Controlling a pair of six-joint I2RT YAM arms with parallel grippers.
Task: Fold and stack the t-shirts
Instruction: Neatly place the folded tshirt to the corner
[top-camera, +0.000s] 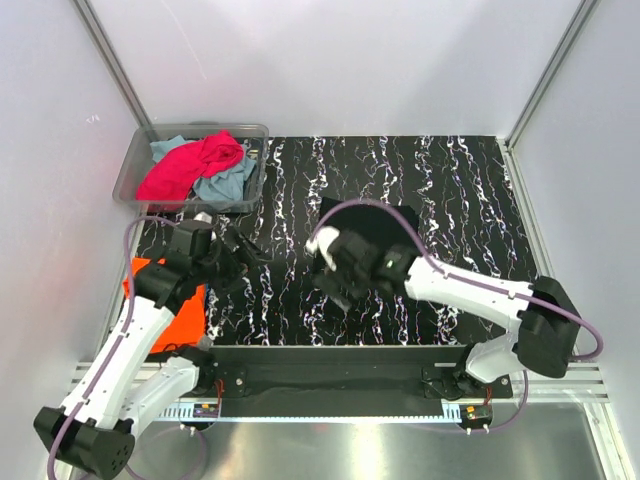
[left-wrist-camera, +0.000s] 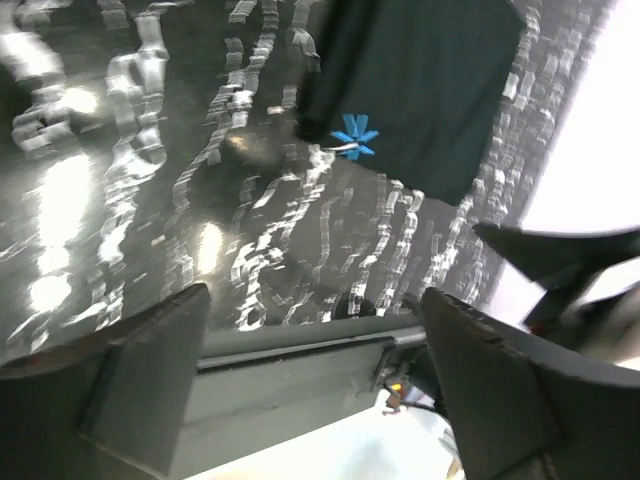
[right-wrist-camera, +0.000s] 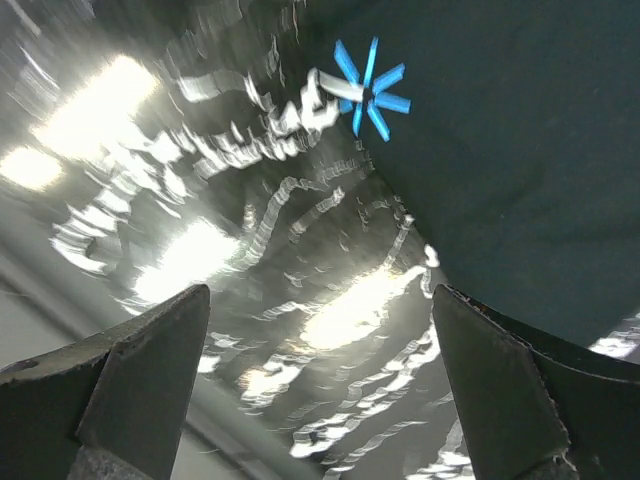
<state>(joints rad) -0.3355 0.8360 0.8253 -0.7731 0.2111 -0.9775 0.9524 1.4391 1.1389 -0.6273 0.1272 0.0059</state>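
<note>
A black t-shirt (top-camera: 375, 222) lies folded on the marbled table, partly under my right arm. It fills the upper part of the left wrist view (left-wrist-camera: 420, 90) and the right of the right wrist view (right-wrist-camera: 510, 150), with a blue star mark (right-wrist-camera: 368, 90) near its edge. My right gripper (top-camera: 338, 285) is open and empty just off the shirt's near-left corner. My left gripper (top-camera: 248, 258) is open and empty over bare table, left of the shirt. An orange t-shirt (top-camera: 178, 312) lies at the left edge under my left arm. A magenta-pink t-shirt (top-camera: 190, 165) and a teal-blue one (top-camera: 228, 186) lie crumpled in the bin.
The clear plastic bin (top-camera: 130, 170) stands at the back left corner of the table. White walls and metal posts close in the table on three sides. The mounting rail (top-camera: 330, 355) runs along the near edge.
</note>
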